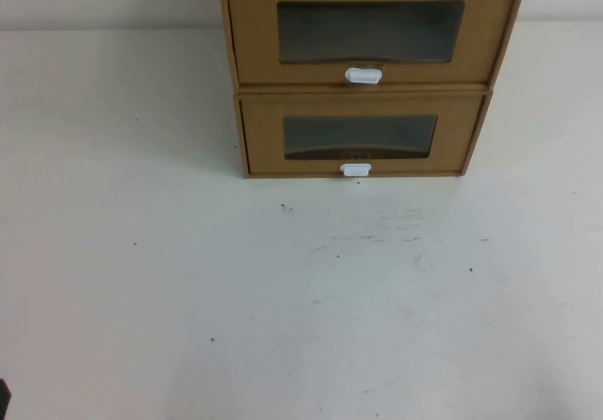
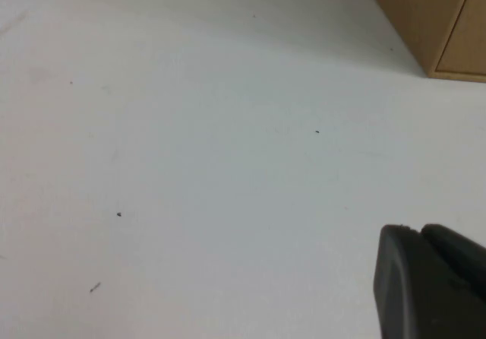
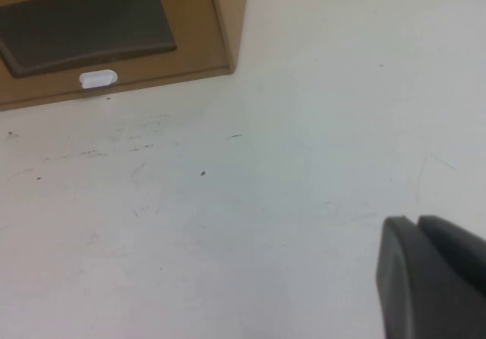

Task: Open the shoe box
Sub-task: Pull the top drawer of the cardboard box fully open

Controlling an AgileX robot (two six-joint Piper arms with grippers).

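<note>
Table [image 1: 283,298]: white, scuffed, with dark specks.

Two brown cardboard shoe boxes are stacked at 12 o'clock on the table, fronts facing the robot. The upper shoe box [image 1: 372,29] sits directly on the lower shoe box [image 1: 358,105] and is cut off by the top edge of the high view. Each front has a dark window: upper window [image 1: 370,31], lower window [image 1: 396,133]. A faint mark behind the lower window is too small to read.

Under each window is a small white tab: upper handle [image 1: 363,75], lower handle [image 1: 356,169]. Both fronts sit flush and closed.

The left gripper [image 2: 420,232] hangs over bare table at roughly 7 o'clock from the stack, well apart from it. Its black fingers are pressed together with nothing between them. Only the stack's near left corner shows in its view.

The right gripper [image 3: 418,221] hangs over the table at roughly 5 o'clock from the stack, well apart from it. Its fingers are together and hold nothing. The lower handle and window show in its view.
</note>
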